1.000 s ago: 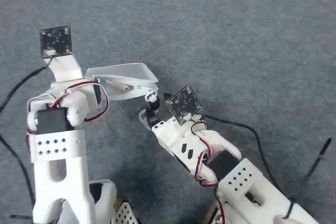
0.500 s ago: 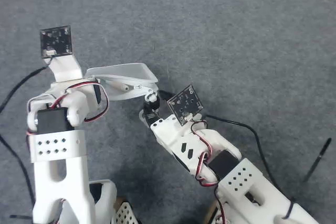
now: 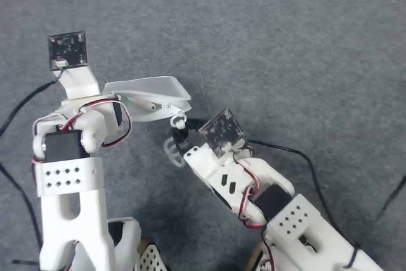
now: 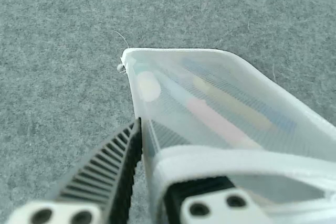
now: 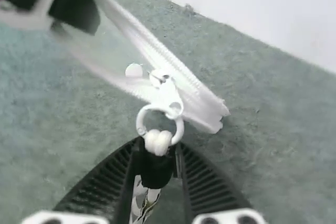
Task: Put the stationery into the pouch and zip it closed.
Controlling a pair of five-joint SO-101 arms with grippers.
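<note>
Right jaws: clamped together on the zip pull (image 5: 157, 141), a white bead on a ring hanging from the slider (image 5: 169, 100). The slider sits near one end corner of the pouch (image 5: 157, 61). Left jaws: clamped on the pouch's opposite end, gripping its zip edge. The pouch is translucent mesh, held between the two arms and lifted off the grey worktop (image 3: 304, 61). Stationery (image 4: 215, 121) lies inside it; pink and yellow pens show through the wall.
</note>
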